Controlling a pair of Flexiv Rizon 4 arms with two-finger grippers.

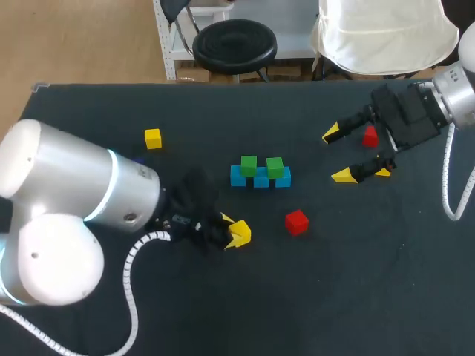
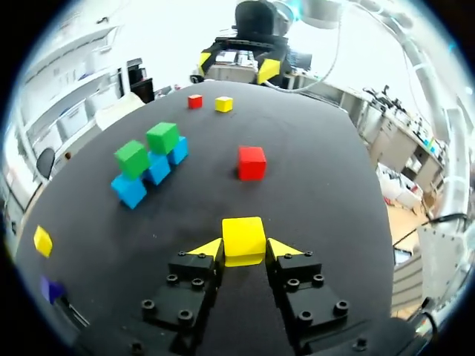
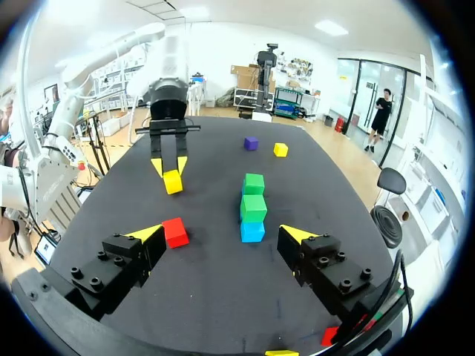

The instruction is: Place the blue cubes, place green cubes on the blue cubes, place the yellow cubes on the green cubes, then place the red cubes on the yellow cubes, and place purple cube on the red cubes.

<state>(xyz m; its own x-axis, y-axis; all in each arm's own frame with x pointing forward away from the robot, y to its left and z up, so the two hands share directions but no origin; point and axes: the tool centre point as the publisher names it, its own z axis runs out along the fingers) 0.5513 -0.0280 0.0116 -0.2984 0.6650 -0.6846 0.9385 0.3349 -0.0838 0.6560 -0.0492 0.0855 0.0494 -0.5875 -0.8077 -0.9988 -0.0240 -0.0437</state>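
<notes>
Three blue cubes [image 1: 260,180] lie in a row at mid-table, with two green cubes [image 1: 249,165] on top. My left gripper [image 2: 244,251] stands near the table's front, its fingers pressed against both sides of a yellow cube [image 2: 243,231]. A red cube [image 1: 296,222] lies just right of it. My right gripper [image 1: 337,155] hangs open at the right with nothing between its fingers. A second red cube [image 1: 369,136] and a yellow cube [image 1: 384,171] lie under its fingers. Another yellow cube [image 1: 153,138] sits far left. The purple cube [image 3: 251,143] lies near it.
The table [image 1: 356,297] is a black cloth surface. My left arm's large body [image 1: 67,200] covers the front left corner and hides the purple cube in the head view.
</notes>
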